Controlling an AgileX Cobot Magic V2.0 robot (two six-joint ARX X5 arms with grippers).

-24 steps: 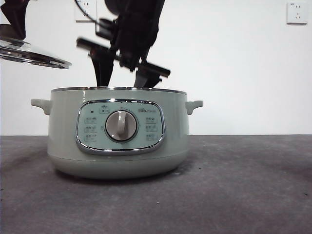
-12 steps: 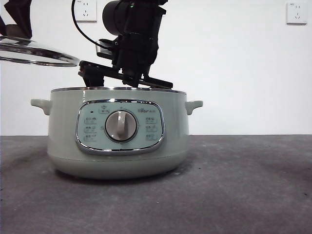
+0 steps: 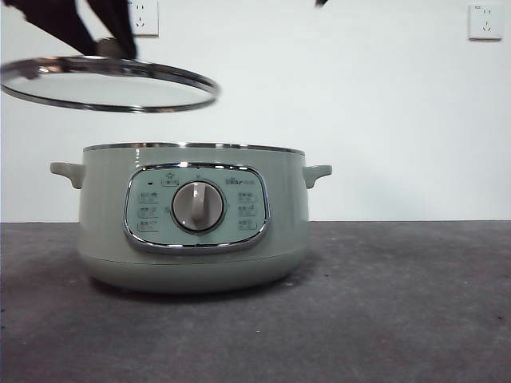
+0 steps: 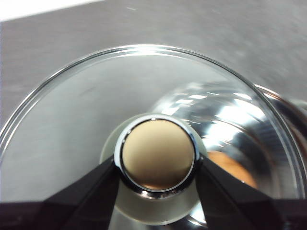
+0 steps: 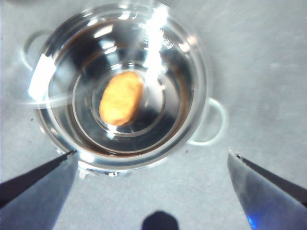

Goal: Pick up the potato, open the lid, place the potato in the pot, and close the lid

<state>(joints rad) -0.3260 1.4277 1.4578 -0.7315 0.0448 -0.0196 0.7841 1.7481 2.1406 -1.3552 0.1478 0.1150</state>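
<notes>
Both hands have flat black wedge-shaped jaws: the left hand [image 4: 156, 184], the right hand [image 5: 153, 184].

Setting: plain indoor test bench, lab-like | Evidence: bare white wall [image 3: 375, 104] with two wall sockets, at 11 o'clock [image 3: 140, 16] and 1 o'clock [image 3: 486, 21] | Surface: dark grey matte tabletop [image 3: 399, 303] bearing one household cooker [image 3: 192, 215]

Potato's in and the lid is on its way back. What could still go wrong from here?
1. The lid hangs tilted and off to one side of the pot; lowered like that, its chrome rim could strike the pot's edge rather than seat.
2. The left gripper holds only the round knob, so the lid might swing or slip.
The potato lies low in the bowl and the right gripper is open above, so neither should obstruct.
</notes>
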